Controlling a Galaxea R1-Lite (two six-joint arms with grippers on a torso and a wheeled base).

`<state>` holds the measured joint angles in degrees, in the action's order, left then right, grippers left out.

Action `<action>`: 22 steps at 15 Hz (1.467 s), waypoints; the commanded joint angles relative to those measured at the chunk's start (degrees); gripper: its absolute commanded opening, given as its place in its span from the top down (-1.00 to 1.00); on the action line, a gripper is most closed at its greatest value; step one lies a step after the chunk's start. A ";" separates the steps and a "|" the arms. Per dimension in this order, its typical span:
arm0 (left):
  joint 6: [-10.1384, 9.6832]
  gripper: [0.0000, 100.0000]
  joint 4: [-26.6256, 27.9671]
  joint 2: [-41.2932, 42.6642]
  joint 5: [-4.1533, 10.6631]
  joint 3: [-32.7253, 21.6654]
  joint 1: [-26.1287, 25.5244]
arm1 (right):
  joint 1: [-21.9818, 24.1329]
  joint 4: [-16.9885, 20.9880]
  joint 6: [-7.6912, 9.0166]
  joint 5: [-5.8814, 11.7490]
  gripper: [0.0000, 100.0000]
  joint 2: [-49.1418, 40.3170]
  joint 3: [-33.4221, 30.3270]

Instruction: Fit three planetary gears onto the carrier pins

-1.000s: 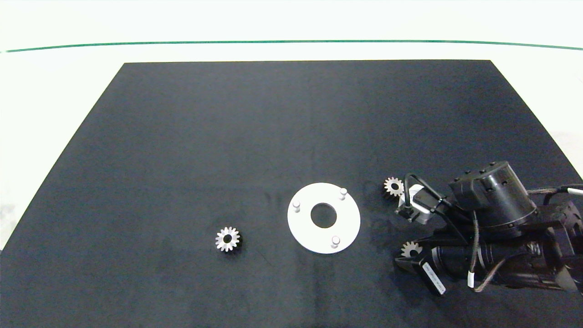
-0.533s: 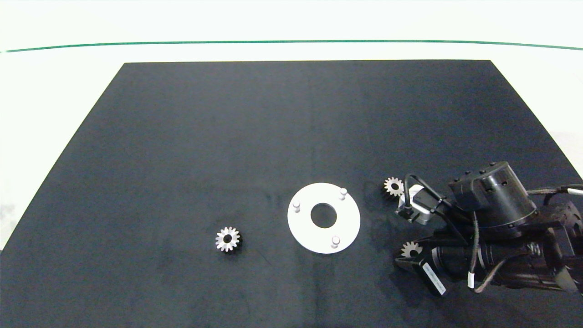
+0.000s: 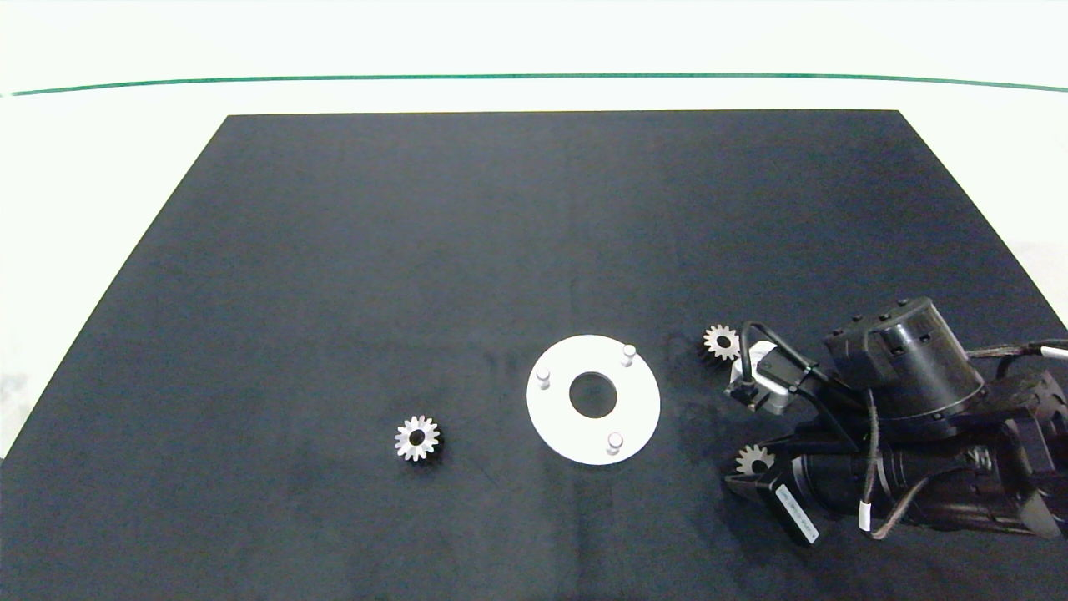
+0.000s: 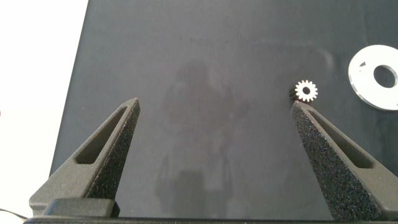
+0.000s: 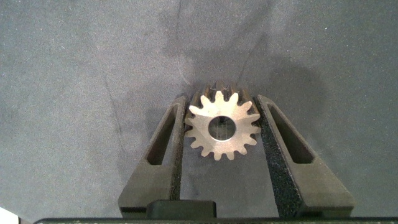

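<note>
The right gripper [image 5: 221,134] sits low over the black mat [image 3: 467,250] at the near right of the table, its two fingers closed in against opposite sides of one of the planetary gears [image 5: 222,132]; the teeth touch both pads, so the gear is held between them — lying flat, centre hole facing up. In the head view this gear [image 3: 753,459] peeps out just at the tip of the dark right arm [image 3: 901,434]. A second gear [image 3: 721,341] lies flat on the mat beside the arm's wrist camera, just right of the white disc [image 3: 642,409]; a third gear [image 3: 416,437] lies well to the left of the disc. The three carrier pins [image 3: 627,354] stand upright on the disc, all bare. The left gripper [image 4: 214,107] hovers above the mat with fingers spread wide, holding nothing; the third gear [image 4: 306,91] shows just beside one fingertip.
</note>
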<state>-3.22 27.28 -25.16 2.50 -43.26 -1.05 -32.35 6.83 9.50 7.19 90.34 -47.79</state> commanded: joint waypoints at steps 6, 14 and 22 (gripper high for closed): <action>-0.03 -1.00 0.14 -0.06 0.05 0.02 -0.71 | -1.04 5.92 0.87 0.37 0.74 -3.33 -5.21; -0.03 -1.00 0.14 -0.24 0.05 0.02 -0.71 | -1.13 6.01 2.19 3.00 -1.00 -4.91 -4.68; -0.03 -1.00 0.14 -0.15 0.05 -0.07 -0.71 | -1.84 5.57 0.87 0.54 -1.00 -3.86 -3.89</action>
<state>-3.19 27.28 -25.32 2.50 -43.33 -1.76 -34.08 12.34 10.25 7.70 86.21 -51.82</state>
